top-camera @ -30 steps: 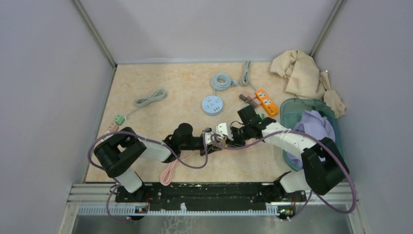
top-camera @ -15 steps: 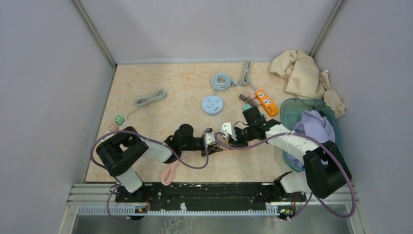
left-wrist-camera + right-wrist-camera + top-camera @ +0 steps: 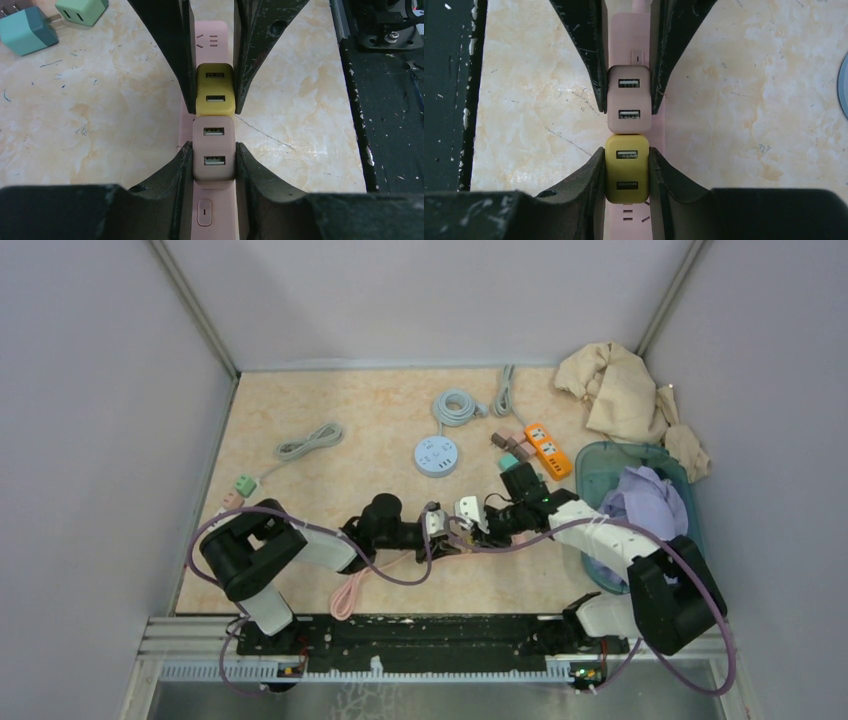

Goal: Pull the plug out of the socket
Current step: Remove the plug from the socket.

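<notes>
Left wrist view: the left pincer is closed on a dusty-pink plug, a smooth, rounded-corner plastic block with two USB slots in its top face. The block is pinched flat between the scuffed black fingers. Directly beyond it, touching end to end, a yellow plug of the same boxy shape is clamped by the right pincer, whose matte, scratched fingers are pressed against both of its sides. Both plugs are seated upright in a long, narrow pink socket strip, which is laid flat on the bench, a glossy cream surface veined like marble. In the top external view the strip is found near the middle of the bench, between the two arms. A teal adapter and a green adapter, both small rounded cubes, are seen loose on the bench, well apart from the strip.
</notes>
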Motion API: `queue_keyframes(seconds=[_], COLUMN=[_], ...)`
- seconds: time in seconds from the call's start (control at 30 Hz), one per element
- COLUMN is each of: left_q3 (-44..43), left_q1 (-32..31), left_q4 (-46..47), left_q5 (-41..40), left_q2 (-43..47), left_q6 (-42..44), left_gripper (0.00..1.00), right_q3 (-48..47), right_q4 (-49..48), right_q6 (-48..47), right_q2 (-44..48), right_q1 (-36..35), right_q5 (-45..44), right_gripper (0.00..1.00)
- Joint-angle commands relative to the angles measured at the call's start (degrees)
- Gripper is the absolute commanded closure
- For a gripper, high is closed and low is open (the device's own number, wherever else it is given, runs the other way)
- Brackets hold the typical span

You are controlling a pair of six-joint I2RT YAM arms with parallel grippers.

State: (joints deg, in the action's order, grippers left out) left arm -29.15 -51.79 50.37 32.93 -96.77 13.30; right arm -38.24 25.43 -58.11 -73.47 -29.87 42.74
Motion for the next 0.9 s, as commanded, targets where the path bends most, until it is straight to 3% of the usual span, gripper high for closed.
queue_keyframes(seconds=[0.0, 0.2, 0.37, 0.5, 0.73, 0.87], left_q3=[-0.73, -0.57, -0.75, -0.82, -1.93, -2.14], left_q1=[-1.13, -1.15, -1.17, -1.18, -1.18, -1.12], left_q4=[-7.42, -8.49, -9.0, -9.41, -9.6, -10.69], left_q5=[0.12, 0.4, 0.8, 0.82, 1.15, 0.92], left_q2=[-3.46, -3.64, -3.49, -3.16, -3.83, -3.49], left_q6=[-0.74, -0.81, -1.77, -2.09, -2.65, -1.95], left_gripper=[0.99, 0.99, 0.99, 0.99, 0.99, 0.99], right_q3=[-2.06, -1.51, -1.61, -1.24, 0.69, -0.71], right_q4=[-11.98, -9.71, -0.25, 2.76, -9.83, -11.21], right_q6=[7.18, 4.27, -9.05, -13.72, 0.84, 4.72], right_q2=[2.04, 3.39, 3.15, 3.42, 5.53, 5.19], right_q1=[-2.19, 3.57, 3.85, 3.53, 1.23, 1.76], right_q5=[8.4, 10.68, 13.13, 18.39, 18.21, 14.45], right_gripper=[1.0, 1.0, 1.0, 1.0, 1.0, 1.0])
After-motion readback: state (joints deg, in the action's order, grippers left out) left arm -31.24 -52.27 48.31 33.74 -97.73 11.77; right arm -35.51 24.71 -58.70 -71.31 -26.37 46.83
